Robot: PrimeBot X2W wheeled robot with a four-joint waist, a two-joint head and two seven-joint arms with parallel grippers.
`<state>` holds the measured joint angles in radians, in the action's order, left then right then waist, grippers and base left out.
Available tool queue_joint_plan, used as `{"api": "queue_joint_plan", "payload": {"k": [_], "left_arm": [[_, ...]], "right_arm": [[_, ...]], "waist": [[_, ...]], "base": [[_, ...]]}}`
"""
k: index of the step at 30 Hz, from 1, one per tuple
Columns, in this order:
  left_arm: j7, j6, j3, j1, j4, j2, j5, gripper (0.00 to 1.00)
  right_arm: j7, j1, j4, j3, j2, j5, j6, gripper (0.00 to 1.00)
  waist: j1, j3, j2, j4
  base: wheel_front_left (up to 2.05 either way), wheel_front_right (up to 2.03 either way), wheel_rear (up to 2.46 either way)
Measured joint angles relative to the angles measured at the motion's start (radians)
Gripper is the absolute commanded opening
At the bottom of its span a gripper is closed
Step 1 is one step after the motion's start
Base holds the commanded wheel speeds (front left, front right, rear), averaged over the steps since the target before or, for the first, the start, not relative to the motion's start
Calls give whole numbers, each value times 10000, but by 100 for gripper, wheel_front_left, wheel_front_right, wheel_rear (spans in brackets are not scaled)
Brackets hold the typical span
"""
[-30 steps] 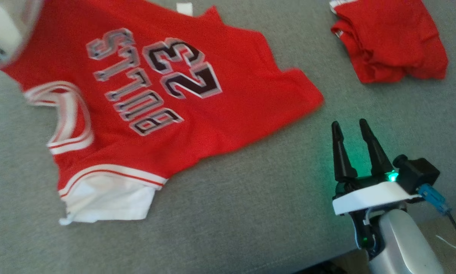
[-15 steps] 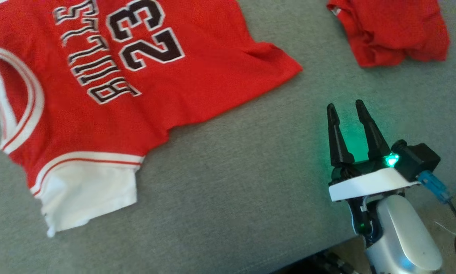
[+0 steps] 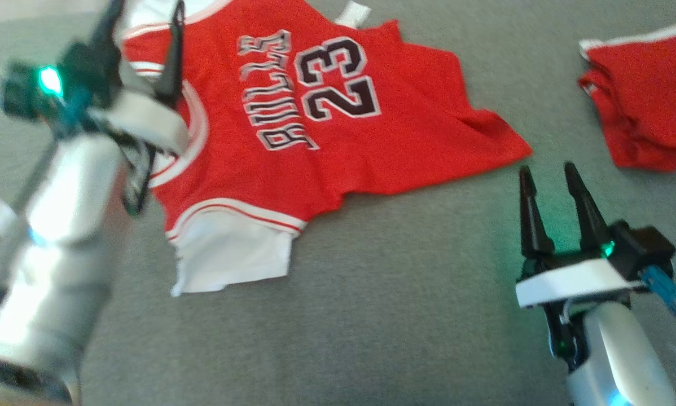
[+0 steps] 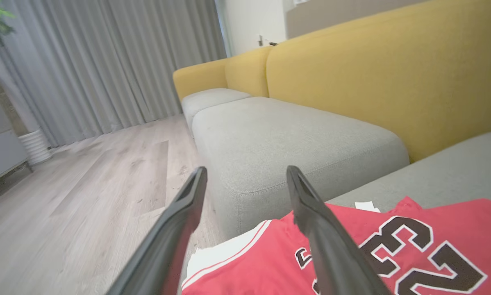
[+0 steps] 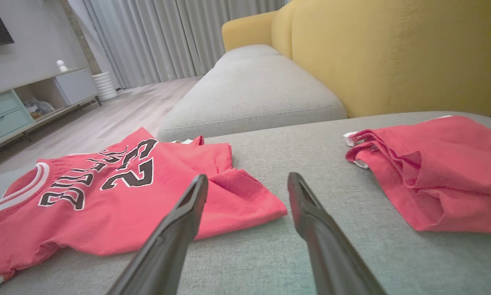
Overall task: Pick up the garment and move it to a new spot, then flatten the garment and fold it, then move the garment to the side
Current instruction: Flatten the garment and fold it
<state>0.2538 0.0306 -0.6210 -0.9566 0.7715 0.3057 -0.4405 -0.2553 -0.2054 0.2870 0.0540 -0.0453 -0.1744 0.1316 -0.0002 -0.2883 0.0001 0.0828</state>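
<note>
Left gripper [image 3: 146,11]: the fingers [image 4: 180,229] are spread wide with nothing between them. In the head view they sit at the upper left of the frame, over the neckline end of the red "BULLS 23" jersey [image 3: 315,141]. Whether they touch the cloth cannot be told.

Right gripper [image 3: 547,172]: the fingers [image 5: 176,233] are spread and empty. They point up the frame at the lower right, above the grey sofa seat [image 3: 400,310] and just beside the jersey's lower right corner.

The jersey lies spread, print up, in the upper centre of the head view, with its white sleeve toward the lower left. A second, crumpled red garment [image 3: 648,113] lies apart from it at the upper right edge.

Change from the earlier frames: the head camera has shifted. The left arm now fills the left side of the frame, where half a second ago it was out of view. The right fingers are spread the same as before.
</note>
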Motion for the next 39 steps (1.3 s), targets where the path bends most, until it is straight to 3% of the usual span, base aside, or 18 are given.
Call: {"api": "queue_joint_plan", "payload": {"k": [9, 10, 13, 19, 23, 28, 39], "left_arm": [[13, 1091, 915, 4293, -2824, -489, -355, 100], [13, 1396, 1285, 5214, -3423, -639, -366, 100], [13, 1546, 1655, 6135, -4138, -767, -334, 100], [15, 1400, 1724, 6762, -4291, -901, 117, 100], [-217, 1037, 1655, 6595, -3714, -846, 113, 100], [-1227, 407, 1319, 5705, -2619, -610, 102, 100], [-2441, 33, 1292, 3802, -219, -303, 90, 100]], "right_arm": [[0, 641, 240, -410, 0, 25, 0, 100], [0, 737, 238, -337, 0, 25, 0, 100], [0, 796, 253, -303, 2, 25, 0, 100], [0, 797, 247, -192, 2, 27, 0, 100], [0, 794, 205, -136, 0, 27, 0, 100], [0, 732, 182, -31, 0, 23, 0, 100], [0, 452, 104, 27, -2, -58, 0, 100]], "waist": [[-1, 1069, 0, -1118], [-2, 1269, 0, -1306], [-1, 1479, 0, -1491], [1, 1511, 0, -1438], [2, 1295, 0, -1294], [3, 865, 0, -1029], [3, -137, 0, -277]], "base": [[0, 0, 0], [0, 0, 0], [0, 0, 0], [0, 0, 0], [0, 0, 0], [0, 0, 0], [0, 0, 0]]}}
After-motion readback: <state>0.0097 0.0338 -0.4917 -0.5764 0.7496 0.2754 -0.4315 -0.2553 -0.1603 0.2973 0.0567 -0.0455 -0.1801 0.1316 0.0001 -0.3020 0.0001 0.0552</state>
